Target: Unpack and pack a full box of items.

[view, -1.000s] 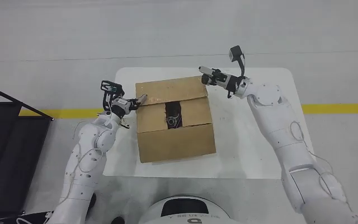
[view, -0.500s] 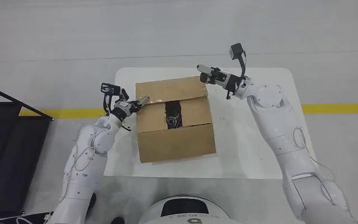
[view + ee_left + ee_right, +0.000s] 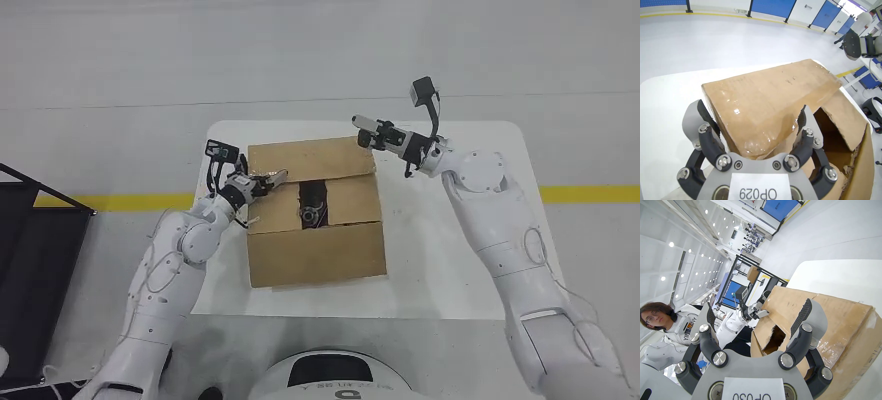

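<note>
Flap (image 3: 772,89) of box (image 3: 315,255) runs left-right, tilted up — left gripper (image 3: 752,108) spread astride it, right gripper (image 3: 759,305) spread.

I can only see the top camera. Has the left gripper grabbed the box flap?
Observer: Not yet. In the left wrist view the left gripper is open, with its fingers on either side of the end of the taped flap.
Operator: Is the other gripper holding something?
Observer: No. The right wrist view shows the right gripper open and empty, beside a corner of the cardboard box.
</note>
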Robot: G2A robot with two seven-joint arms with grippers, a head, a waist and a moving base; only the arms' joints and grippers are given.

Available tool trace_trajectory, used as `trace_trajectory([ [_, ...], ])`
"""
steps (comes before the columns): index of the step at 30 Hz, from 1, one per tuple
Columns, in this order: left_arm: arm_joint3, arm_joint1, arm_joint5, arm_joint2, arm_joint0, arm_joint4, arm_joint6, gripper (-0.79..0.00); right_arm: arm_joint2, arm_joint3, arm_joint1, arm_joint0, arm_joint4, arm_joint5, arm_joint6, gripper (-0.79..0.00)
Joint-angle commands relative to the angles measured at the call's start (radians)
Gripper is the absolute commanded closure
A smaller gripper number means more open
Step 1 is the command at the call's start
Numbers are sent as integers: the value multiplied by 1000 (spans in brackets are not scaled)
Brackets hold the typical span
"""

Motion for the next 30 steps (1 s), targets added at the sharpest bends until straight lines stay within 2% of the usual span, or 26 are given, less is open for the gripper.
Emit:
trace_trajectory([
  [1,2,-2,5,13,-15,-7,-7,-785,0,0,0,0,0,0,0,-785],
  [12,15,-16,7,114,-100,24,-50,-785,0,0,0,0,0,0,0,-785],
  [24,51,-6,27,63,-81,5,-6,-785,12,-17,3,-18,14,-5,-3,-785],
  [26,51,-6,27,63,-81,5,-6,-785,57,-38,14,-66,85,-67,44,-785],
  [30,51,-6,27,63,-81,5,-6,-785,196,-66,49,-202,284,-199,247,-785],
])
